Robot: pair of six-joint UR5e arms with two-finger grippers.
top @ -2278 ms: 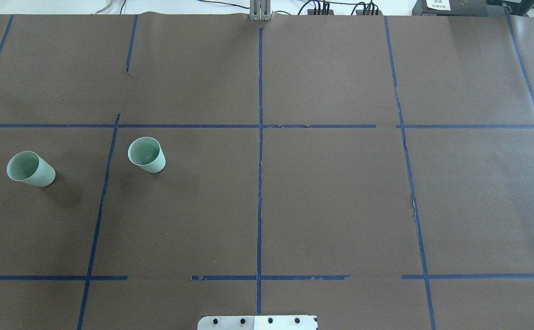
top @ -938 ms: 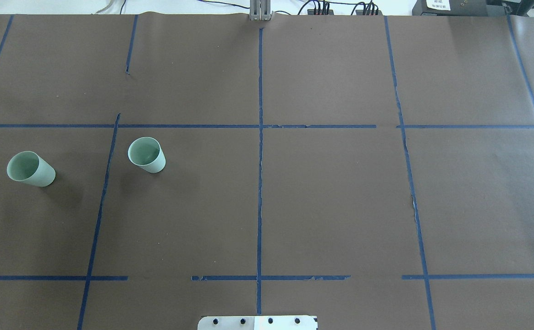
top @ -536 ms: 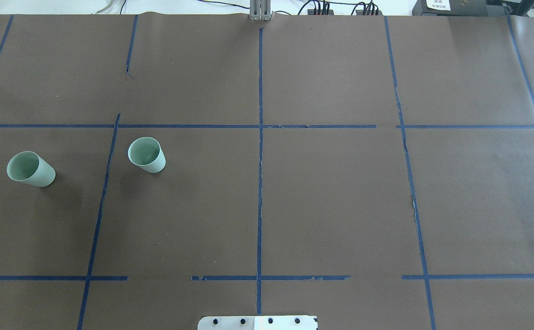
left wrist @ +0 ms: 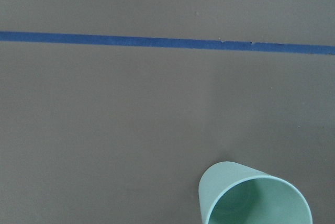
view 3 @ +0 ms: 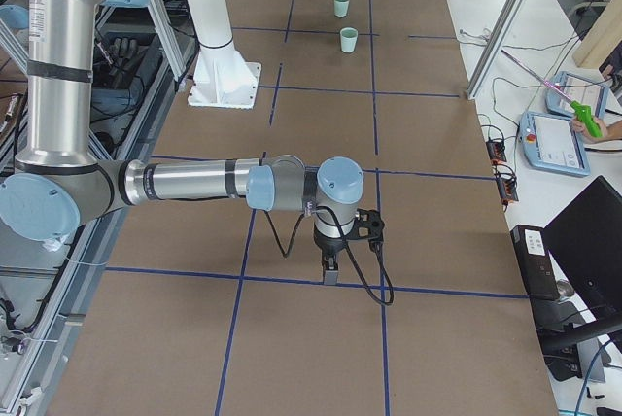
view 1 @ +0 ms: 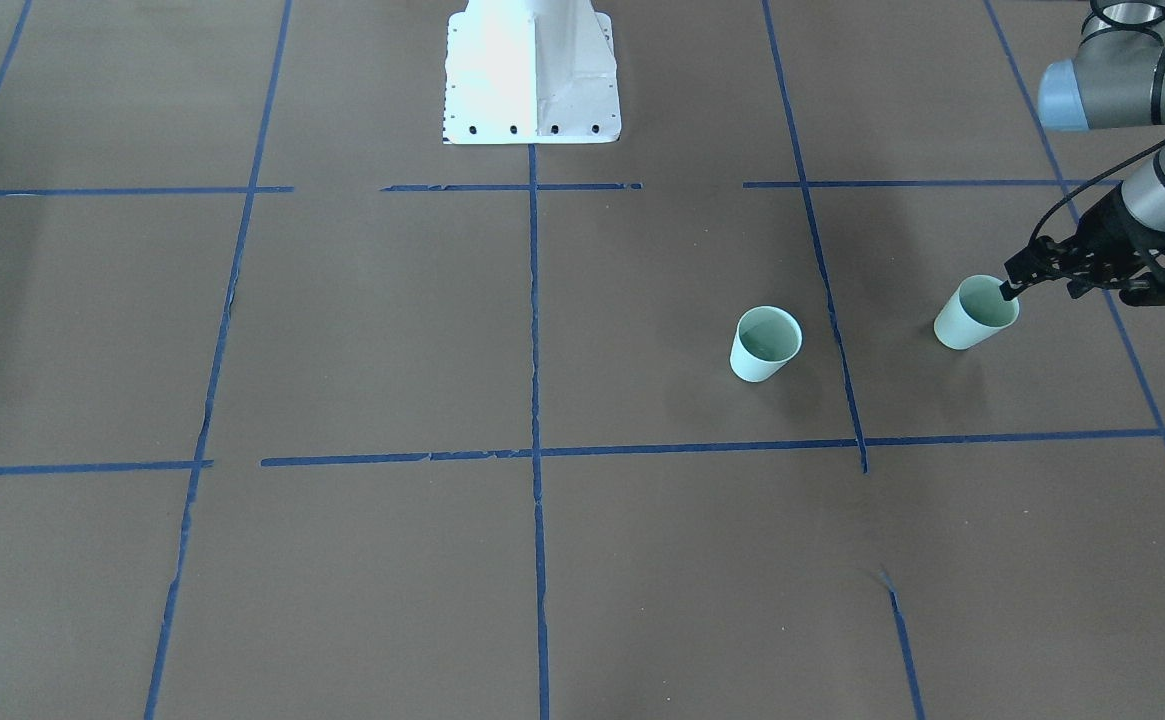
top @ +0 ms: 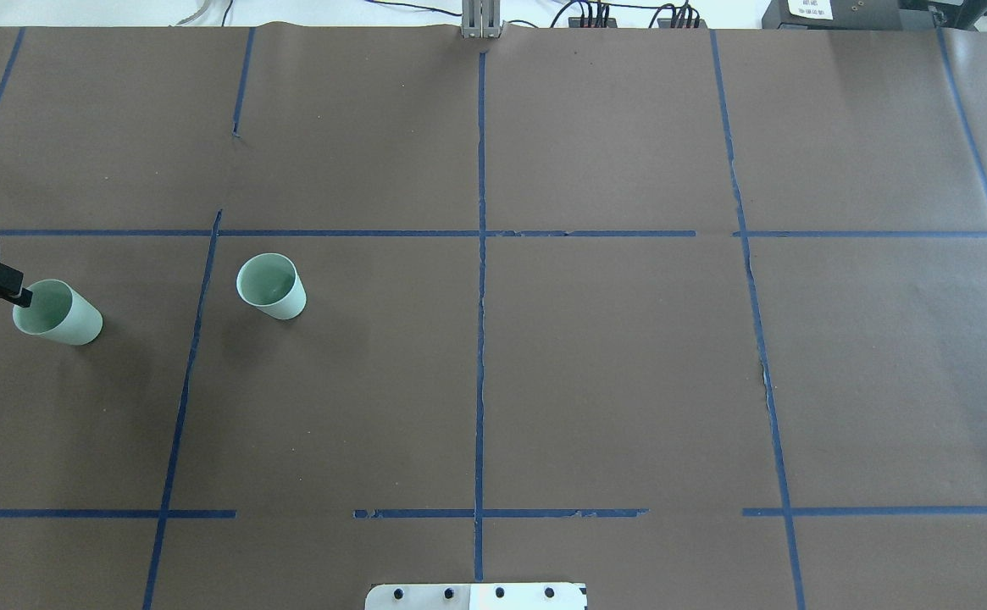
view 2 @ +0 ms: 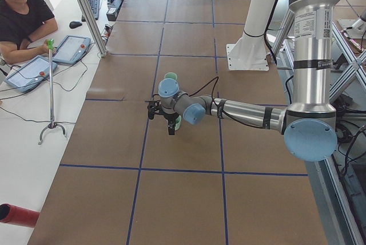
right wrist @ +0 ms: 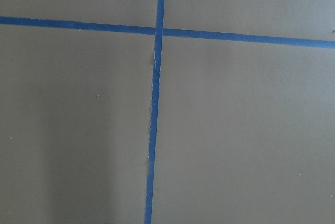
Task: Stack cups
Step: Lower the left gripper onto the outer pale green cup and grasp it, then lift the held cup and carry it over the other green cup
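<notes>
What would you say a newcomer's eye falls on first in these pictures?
Against the brown, blue-taped table, a pale mint-green cup on the robot's far left stands out. Its twin stands upright and apart from it, nearer the centre. The left gripper hangs open above the first cup, with one finger right by its rim.

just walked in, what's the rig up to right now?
Left gripper, open, hangs beside the outer cup with one fingertip at its rim; nothing gripped yet. The other cup stands upright, apart, untouched. The right arm sits over the table, well away from both. Stacking not yet started.
</notes>
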